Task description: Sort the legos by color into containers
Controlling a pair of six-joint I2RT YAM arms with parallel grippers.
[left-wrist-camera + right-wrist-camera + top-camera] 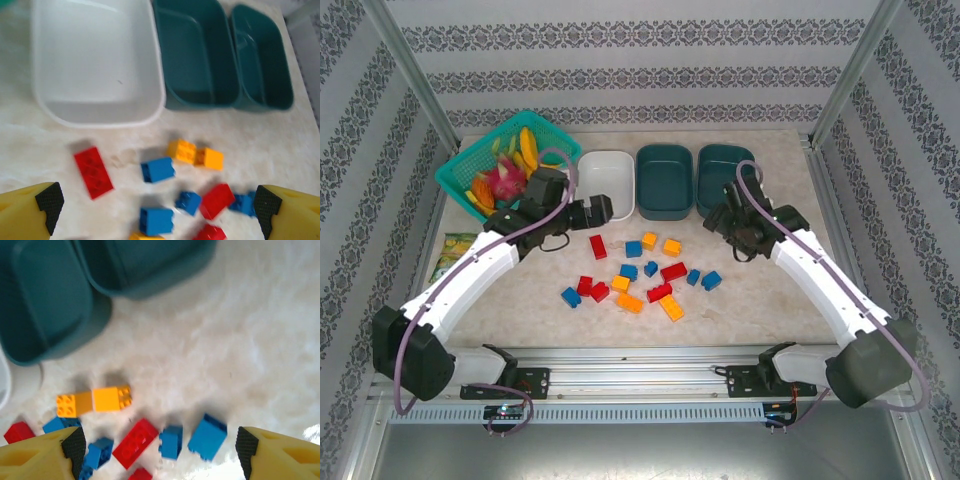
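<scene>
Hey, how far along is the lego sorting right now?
Done: nothing yet; the white tub, middle teal tub and right teal tub sit empty. In hand: nothing; the left gripper and right gripper hover open over the pile. Left: all the legos, red, blue and orange, lie loose on the table.

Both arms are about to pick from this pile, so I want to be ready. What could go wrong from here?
Under the right gripper a red brick and a blue brick lie side by side, so closing might catch both colors. The dark teal tubs look alike and sit together; a brick may land in the wrong one. The left gripper points at the same cluster, so the arms might crowd each other.
</scene>
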